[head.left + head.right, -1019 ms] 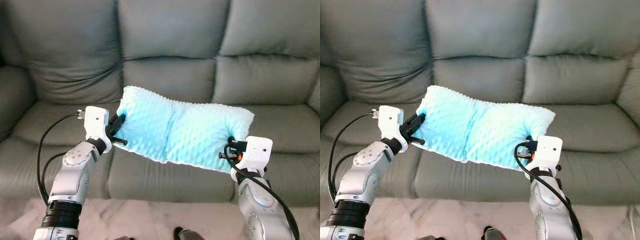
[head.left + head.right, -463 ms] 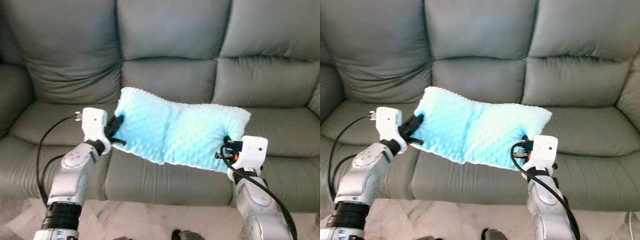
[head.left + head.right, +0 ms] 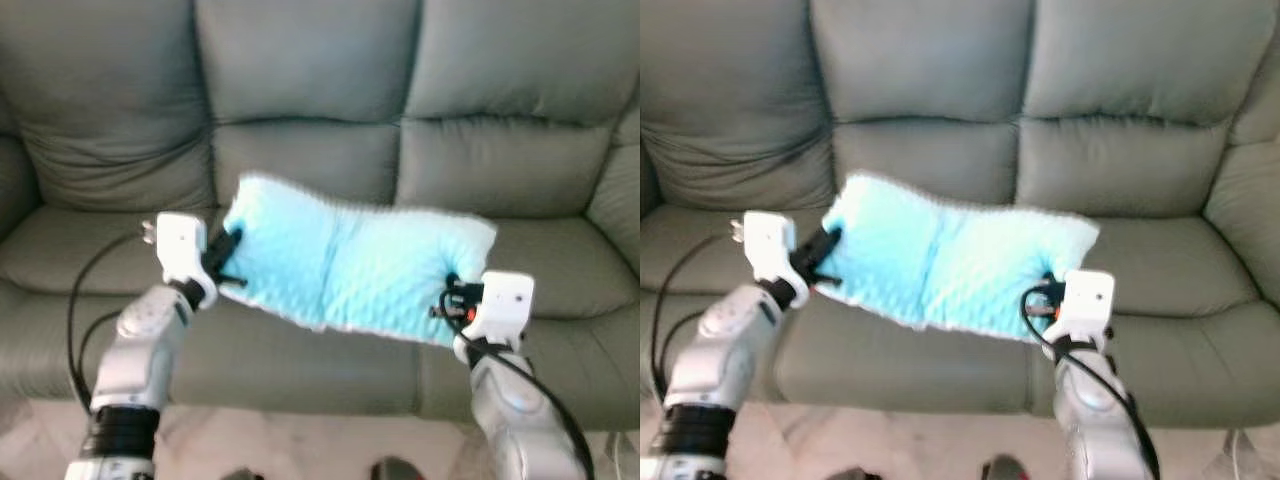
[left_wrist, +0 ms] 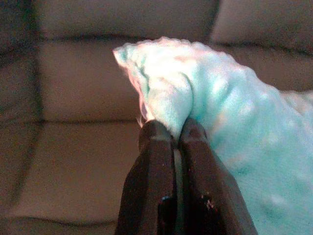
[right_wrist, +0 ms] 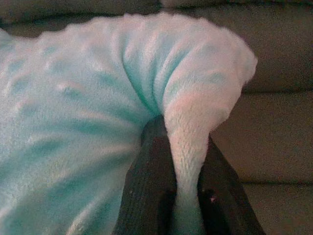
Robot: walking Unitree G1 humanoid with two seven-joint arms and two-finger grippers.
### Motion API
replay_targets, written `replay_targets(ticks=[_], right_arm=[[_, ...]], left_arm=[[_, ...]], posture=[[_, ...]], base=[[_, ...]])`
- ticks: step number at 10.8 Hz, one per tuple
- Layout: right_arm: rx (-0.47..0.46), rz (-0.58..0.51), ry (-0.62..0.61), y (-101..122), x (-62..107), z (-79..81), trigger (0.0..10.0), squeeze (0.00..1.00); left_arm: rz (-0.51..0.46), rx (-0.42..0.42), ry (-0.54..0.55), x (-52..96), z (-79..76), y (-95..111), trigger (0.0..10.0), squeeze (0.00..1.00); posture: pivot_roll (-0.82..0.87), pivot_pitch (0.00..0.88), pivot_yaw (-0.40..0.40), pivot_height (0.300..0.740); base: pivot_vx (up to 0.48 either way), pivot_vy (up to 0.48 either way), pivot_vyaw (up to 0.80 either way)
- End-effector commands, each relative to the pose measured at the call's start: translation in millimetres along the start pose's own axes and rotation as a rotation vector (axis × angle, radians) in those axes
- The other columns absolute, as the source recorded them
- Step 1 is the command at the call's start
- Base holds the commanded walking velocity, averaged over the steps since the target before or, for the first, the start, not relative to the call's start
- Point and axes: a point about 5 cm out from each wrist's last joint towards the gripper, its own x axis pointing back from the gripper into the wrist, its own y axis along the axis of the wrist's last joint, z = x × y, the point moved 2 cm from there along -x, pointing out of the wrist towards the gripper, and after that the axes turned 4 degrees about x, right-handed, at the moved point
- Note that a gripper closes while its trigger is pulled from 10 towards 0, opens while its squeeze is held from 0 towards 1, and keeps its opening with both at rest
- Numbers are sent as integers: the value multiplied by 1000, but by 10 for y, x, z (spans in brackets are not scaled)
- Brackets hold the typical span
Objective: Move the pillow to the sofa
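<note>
A light blue bumpy pillow (image 3: 350,262) hangs in the air above the front of the grey sofa's seat (image 3: 300,350), stretched between my two grippers. My left gripper (image 3: 226,262) is shut on the pillow's left edge; in the left wrist view its black fingers (image 4: 156,147) pinch a fold of the pillow (image 4: 215,107). On the right edge my right gripper (image 3: 450,298) is shut too, and the right wrist view has a fold of the pillow (image 5: 98,98) squeezed between its fingers (image 5: 154,161).
The grey leather sofa (image 3: 310,60) spans the whole width, with three back cushions and long seat cushions. A strip of pale marbled floor (image 3: 300,455) lies below the sofa's front. The seat (image 3: 1160,250) behind and beside the pillow is bare.
The whole picture has shifted left and grown blurred, so the camera has moved. Both grippers still hold the pillow the same way.
</note>
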Motion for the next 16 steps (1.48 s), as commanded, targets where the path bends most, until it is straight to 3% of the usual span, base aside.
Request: replay_targets(ticks=[1,6,10,13,16], right_arm=[[-6,-16,-3,43,4,-9,10000,0],[-6,-17,6,48,-7,10,10000,0],[-10,-20,6,50,-9,24,10000,0],[-20,-42,13,89,0,29,10000,0],[-22,-46,35,90,13,66,10000,0]], left_arm=[[-7,-16,5,9,21,34,10000,0],[-5,-15,50,-6,106,53,10000,0],[-7,-23,29,-32,74,67,10000,0],[-34,-73,40,-19,108,113,10000,0],[-37,-79,55,0,172,125,10000,0]], posture=[[-184,137,24,740],[-181,138,24,740],[-183,138,29,740],[-183,140,29,740],[-183,142,31,740]], base=[[0,0,0],[0,0,0],[0,90,0],[0,0,0],[426,0,0]])
